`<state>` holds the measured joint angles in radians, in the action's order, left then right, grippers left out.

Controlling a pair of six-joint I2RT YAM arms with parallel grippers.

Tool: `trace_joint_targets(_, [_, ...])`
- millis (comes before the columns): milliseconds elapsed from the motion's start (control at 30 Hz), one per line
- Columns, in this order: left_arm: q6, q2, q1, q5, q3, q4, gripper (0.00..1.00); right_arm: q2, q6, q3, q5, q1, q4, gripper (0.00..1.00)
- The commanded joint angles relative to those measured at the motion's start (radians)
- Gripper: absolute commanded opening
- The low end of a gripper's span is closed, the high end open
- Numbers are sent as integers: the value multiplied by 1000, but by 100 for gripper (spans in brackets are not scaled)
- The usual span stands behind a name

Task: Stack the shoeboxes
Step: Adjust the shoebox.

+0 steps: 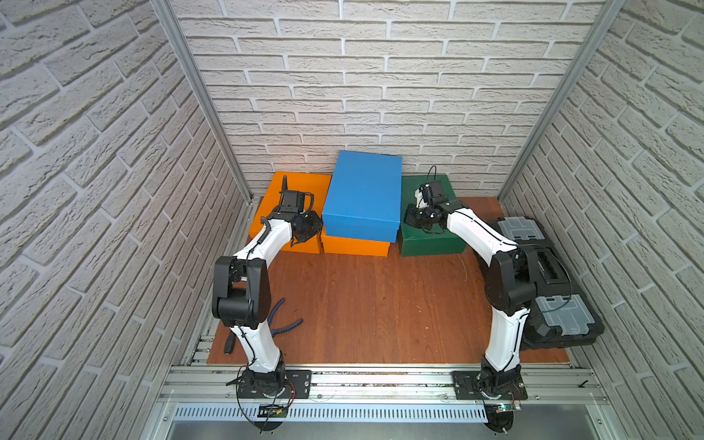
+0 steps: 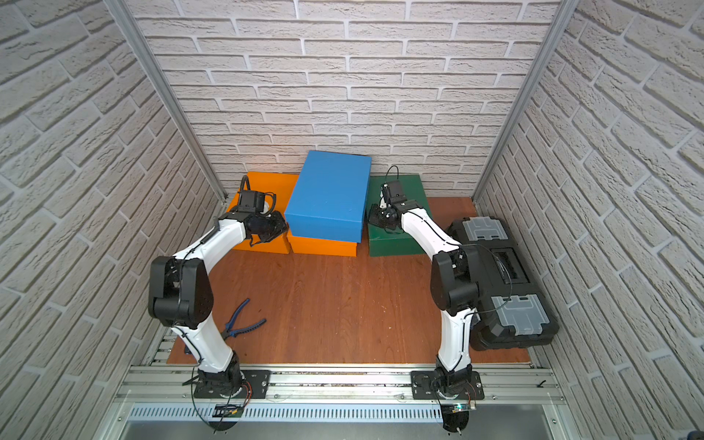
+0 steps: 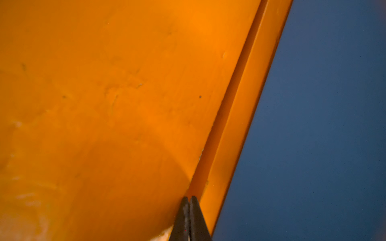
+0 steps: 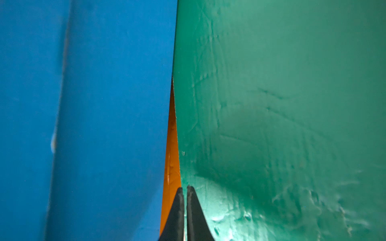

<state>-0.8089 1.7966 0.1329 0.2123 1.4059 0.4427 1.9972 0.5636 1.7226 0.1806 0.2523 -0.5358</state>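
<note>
- The blue shoebox (image 1: 362, 194) rests on the bottom orange shoebox (image 1: 354, 247) at the back of the bench (image 1: 373, 304), close to the brick wall. The free orange shoebox (image 1: 274, 190) and the green shoebox (image 1: 430, 244) stand on the bench just beside that pair, one on each side, so two boxes are not yet stacked.
- The left hand (image 3: 189, 199) is pressed together and empty, with its tips at the seam between the two orange lids. The right hand (image 4: 184, 188) is also pressed together and empty, at the green lid's edge next to the blue wall.
- Shut tips driven into such narrow gaps could wedge there. They could also dent the cardboard or pry a lid loose instead of shifting a box.
- A sideways shove from either hand could slide the blue shoebox askew or off, since it only rests on its base.
- The boxes sit tightly together, so lifting one may drag its neighbour along.
- A box this wide probably needs both hands squeezing it, and uneven pressure could let it twist and drop.
- The black toolbox (image 1: 548, 266) crowds the right arm and the pliers (image 1: 284, 324) lie near the left one. A wide swing could strike either.
</note>
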Motion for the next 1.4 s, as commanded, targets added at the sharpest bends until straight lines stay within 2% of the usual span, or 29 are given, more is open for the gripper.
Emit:
trace_joint_targets(0, [37,-5,5,-96,19,98,7,-9,-13,-9,-6,-5,7,9])
trace_joint_targets(433, [42,38,68,-77,88,88,8,3,-21,-12,18,23,5,9])
trace_joint_targets(733, [32,28,86,-61,52,69,8,13,8,-73,68,38,65,9])
trace_joint_targets(1033, [54,-22,71,-131,11,102,7,37,10,-33,91,41,63,9])
trace_joint_targets(1367, [48,0,50,-86,4,69,8,77,11,33,87,83,28,9])
